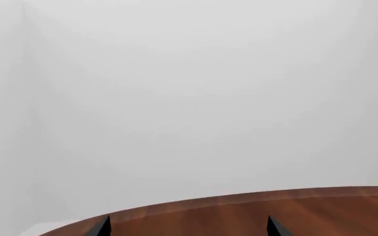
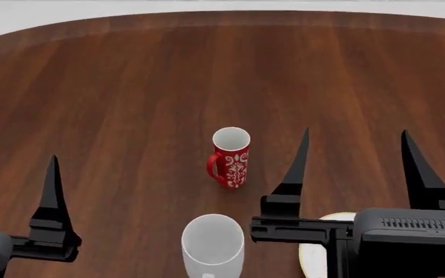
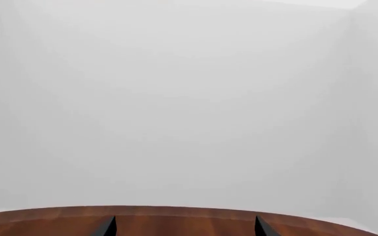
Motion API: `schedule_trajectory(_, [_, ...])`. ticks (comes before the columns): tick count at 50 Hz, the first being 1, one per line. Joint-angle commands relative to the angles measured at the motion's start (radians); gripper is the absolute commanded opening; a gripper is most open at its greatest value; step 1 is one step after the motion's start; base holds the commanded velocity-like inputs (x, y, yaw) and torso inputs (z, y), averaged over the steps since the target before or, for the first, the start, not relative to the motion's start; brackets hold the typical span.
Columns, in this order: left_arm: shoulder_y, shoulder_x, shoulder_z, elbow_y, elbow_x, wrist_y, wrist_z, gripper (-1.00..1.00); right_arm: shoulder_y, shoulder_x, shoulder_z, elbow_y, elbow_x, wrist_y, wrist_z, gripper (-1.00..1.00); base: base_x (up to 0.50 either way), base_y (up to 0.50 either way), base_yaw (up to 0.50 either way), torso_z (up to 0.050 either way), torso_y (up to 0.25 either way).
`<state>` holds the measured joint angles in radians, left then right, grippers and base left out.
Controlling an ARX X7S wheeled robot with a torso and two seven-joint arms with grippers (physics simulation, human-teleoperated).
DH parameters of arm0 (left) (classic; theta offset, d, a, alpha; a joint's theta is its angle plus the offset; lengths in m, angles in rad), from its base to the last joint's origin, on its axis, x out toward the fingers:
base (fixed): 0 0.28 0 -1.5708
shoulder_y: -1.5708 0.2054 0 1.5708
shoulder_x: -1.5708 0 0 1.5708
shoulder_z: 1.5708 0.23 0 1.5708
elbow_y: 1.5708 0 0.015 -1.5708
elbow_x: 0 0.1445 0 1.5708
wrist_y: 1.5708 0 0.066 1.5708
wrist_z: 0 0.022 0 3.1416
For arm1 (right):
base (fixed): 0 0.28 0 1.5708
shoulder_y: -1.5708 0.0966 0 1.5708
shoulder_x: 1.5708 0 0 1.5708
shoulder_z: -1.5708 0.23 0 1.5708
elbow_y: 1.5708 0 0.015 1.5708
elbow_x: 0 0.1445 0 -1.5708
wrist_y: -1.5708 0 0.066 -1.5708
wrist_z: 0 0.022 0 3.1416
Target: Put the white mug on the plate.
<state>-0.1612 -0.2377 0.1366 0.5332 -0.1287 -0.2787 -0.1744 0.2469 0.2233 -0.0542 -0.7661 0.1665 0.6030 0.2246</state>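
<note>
The white mug (image 2: 212, 243) stands upright at the near middle of the table, its open mouth facing up and its lower part cut off by the head view's edge. The plate (image 2: 312, 255) lies just right of it, mostly hidden under my right arm. My right gripper (image 2: 354, 134) is open and empty, above the plate and to the right of the white mug. My left gripper (image 2: 6, 159) is open and empty at the near left, with only one finger (image 2: 53, 185) showing. Neither wrist view shows the mug or the plate.
A slim red mug (image 2: 230, 157) with a white pattern stands upright beyond the white mug, handle to the left. The round brown wooden table (image 2: 130, 87) ends in a curved far edge (image 1: 255, 196), also seen in the right wrist view (image 3: 175, 210), with white walls behind.
</note>
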Motion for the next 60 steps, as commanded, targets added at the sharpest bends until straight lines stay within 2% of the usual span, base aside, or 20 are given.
schedule_trajectory(1, [0.015, -0.003, -0.014, 0.000, -0.032, 0.041, 0.003, 1.00, -0.010, 0.005, -0.003, -0.010, 0.005, -0.003, 0.010, 1.00, 0.00, 0.00, 0.00, 0.000, 0.000])
schedule_trajectory(10, [0.021, -0.015, -0.001, -0.002, -0.020, 0.066, 0.006, 1.00, -0.017, 0.011, -0.002, -0.019, 0.010, -0.003, 0.018, 1.00, 0.00, 0.00, 0.00, 0.000, -0.015])
schedule_trajectory(33, [0.019, -0.024, 0.015, 0.000, -0.020, 0.059, -0.007, 1.00, -0.020, 0.020, -0.009, -0.040, 0.023, 0.020, 0.036, 1.00, 0.00, 0.00, 0.00, 0.000, -0.221])
schedule_trajectory(53, [0.034, -0.026, 0.010, -0.016, -0.042, 0.069, -0.020, 1.00, -0.032, 0.031, -0.020, -0.084, 0.041, 0.064, 0.050, 1.00, 0.00, 0.00, 0.00, 0.000, -0.003])
schedule_trajectory(60, [0.037, -0.028, 0.014, -0.021, -0.041, 0.070, -0.025, 1.00, -0.036, 0.031, -0.050, -0.153, 0.055, 0.146, 0.064, 1.00, 0.00, 0.00, 0.00, 0.000, 0.000])
